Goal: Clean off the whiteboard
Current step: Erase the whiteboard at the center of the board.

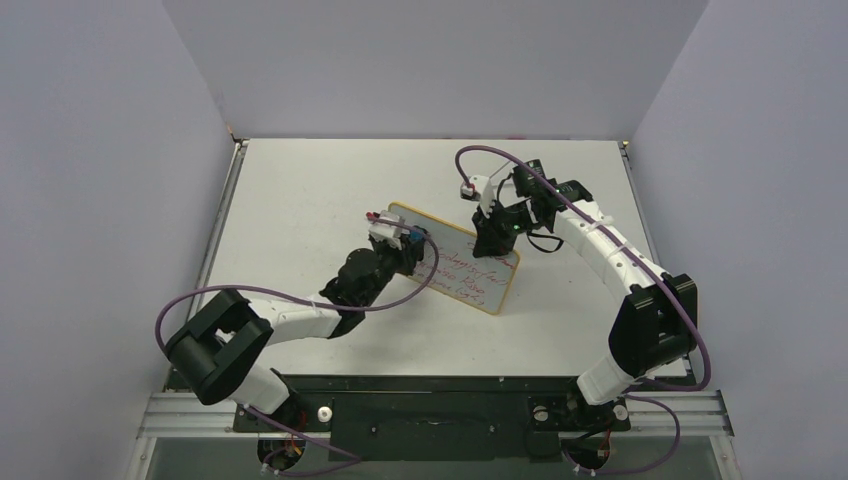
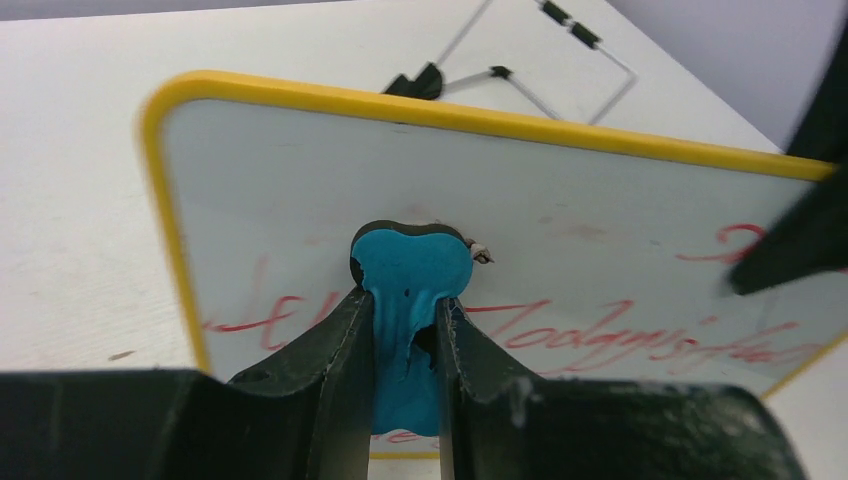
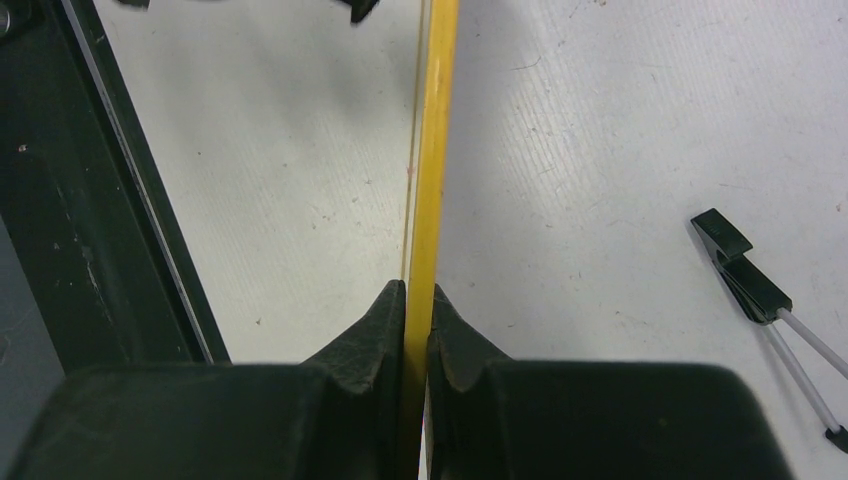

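The whiteboard [image 1: 470,272] has a yellow rim and stands tilted on the table, with red handwriting across its lower half [image 2: 600,335]. My left gripper [image 2: 400,300] is shut on a blue eraser [image 2: 410,265], whose head presses against the board's face just above the red lines. In the top view the left gripper [image 1: 405,242] sits at the board's left end. My right gripper [image 3: 418,290] is shut on the whiteboard's yellow edge [image 3: 437,150] and holds it at the far right corner [image 1: 497,232]. Its dark fingers [image 2: 800,225] show at the right of the left wrist view.
A thin wire stand with black feet [image 2: 500,75] lies on the table behind the board, also visible as the stand [image 3: 745,270] in the right wrist view. Grey walls enclose the white table [image 1: 300,200] on three sides.
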Controlling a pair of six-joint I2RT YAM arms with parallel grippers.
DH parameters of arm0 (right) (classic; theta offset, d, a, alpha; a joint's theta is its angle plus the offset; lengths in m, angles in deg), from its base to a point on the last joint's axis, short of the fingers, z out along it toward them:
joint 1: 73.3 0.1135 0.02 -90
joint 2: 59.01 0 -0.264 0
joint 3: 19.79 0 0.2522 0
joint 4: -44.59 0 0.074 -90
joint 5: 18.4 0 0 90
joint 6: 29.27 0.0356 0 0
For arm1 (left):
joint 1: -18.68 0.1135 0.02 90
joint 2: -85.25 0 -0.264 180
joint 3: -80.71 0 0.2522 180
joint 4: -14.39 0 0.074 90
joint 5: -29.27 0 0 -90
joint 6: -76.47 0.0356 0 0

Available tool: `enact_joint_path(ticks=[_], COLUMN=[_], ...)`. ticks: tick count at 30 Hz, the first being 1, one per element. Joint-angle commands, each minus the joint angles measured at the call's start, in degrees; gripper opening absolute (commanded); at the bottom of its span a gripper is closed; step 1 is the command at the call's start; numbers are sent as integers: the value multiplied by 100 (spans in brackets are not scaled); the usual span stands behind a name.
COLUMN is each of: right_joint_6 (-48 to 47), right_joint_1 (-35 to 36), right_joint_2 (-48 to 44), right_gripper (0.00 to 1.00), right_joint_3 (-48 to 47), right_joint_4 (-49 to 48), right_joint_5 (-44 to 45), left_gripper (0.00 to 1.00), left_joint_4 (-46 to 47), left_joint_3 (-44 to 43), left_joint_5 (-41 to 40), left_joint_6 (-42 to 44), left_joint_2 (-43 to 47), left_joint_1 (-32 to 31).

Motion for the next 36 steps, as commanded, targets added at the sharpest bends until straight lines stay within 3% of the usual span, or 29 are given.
enact_joint_path(ticks=[1,6,11,21,25,30,36], right_joint_6=[-457,-465,-465,-474,-474,-474,-482], right_joint_1=[164,167,166,170,172,185,188], right_joint_2=[200,189,186,197,223,253,260], right_gripper=[0,0,0,0,0,0,0], right_joint_3=[114,112,113,105,105,104,97], right_joint_4=[449,446,450,468,466,466,474], right_joint_5=[178,195,191,182,190,200,208], left_gripper=[0,0,0,0,0,0,0], left_joint_4=[386,423,372,62,32,120,98], left_joint_3=[-436,-713,-647,-125,-117,-245,-504], left_joint_5=[480,548,378,-38,143,590,845], left_joint_6=[-48,-14,4,-137,-141,-259,-270], left_joint_2=[-169,-446,-458,56,159,30,-141], left_joint_1=[-564,-964,-917,210,337,252,-302])
